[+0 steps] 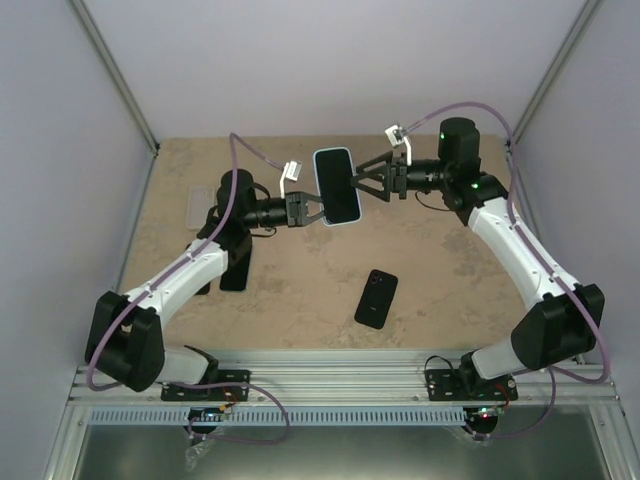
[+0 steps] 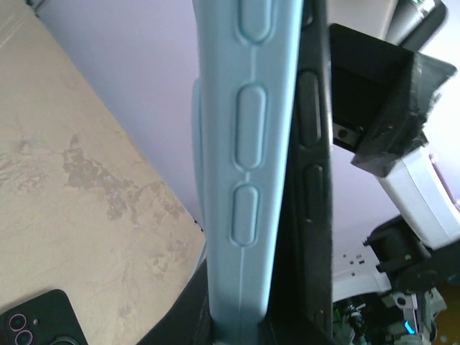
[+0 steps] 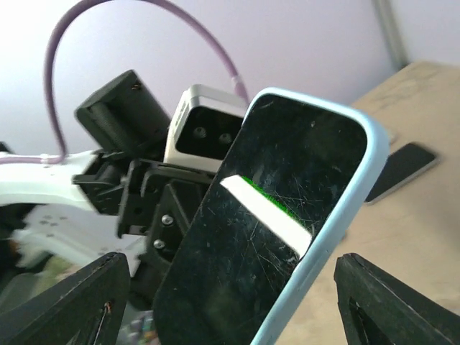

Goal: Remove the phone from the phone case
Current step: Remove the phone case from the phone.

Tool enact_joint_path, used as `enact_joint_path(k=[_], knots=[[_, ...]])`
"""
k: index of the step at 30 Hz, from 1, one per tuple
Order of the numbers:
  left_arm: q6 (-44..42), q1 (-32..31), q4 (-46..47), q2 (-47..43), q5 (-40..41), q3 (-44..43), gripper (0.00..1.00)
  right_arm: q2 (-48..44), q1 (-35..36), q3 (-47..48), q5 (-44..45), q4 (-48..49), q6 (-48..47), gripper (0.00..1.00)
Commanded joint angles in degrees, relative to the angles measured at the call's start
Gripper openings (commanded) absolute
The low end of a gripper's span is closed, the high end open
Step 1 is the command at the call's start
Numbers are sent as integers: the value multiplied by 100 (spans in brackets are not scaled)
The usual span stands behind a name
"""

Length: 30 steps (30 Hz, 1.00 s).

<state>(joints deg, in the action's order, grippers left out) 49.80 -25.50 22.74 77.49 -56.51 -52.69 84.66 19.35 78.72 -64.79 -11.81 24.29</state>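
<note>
Two fingers point(image 3: 77, 300) of the right gripper point(image 1: 358, 183) stand wide apart, one on each side of the phone point(image 3: 262, 215), whose dark, scratched screen faces that wrist camera. From above, their tips lie just beside the phone's right edge. The left gripper point(image 1: 312, 212) seems clamped on the lower left edge of the light blue phone case point(image 2: 241, 180), though its pads are hidden below the case in its wrist view. There the phone's black side runs alongside the blue side wall. Phone and case hang in the air between the arms, above the table point(image 1: 300, 300). A second dark phone point(image 1: 376, 298) lies flat on the table, nearer the bases.
</note>
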Motion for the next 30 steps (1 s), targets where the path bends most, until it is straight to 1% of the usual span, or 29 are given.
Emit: enact_joint_path(k=[1,5,8,10,15,20,27,30], knots=[[561,110,435,91,230,-3,0,-319,106,256,1442,-659,-1483,82],[730,115,227,221,317,-122,0,-564,619,341,2813,-1023,-2833,85],[867,130,190,302,368,-179,0,-747,1002,216,3542,-1001,-3435,85],[964,148,216,354,398,-188,0,-767,1153,203,3735,-1078,-3679,85],[1278,228,382,479,408,-166,0,-794,1453,192,3833,-1251,-4095,85],[1346,262,354,508,443,-172,0,-802,1970,64,4533,-1289,-4613,84],[1603,304,457,512,427,-121,0,-796,2292,-85,5093,-1215,-4957,79],[1679,313,494,526,425,-123,0,-779,2476,-210,5592,-1096,-5158,76]])
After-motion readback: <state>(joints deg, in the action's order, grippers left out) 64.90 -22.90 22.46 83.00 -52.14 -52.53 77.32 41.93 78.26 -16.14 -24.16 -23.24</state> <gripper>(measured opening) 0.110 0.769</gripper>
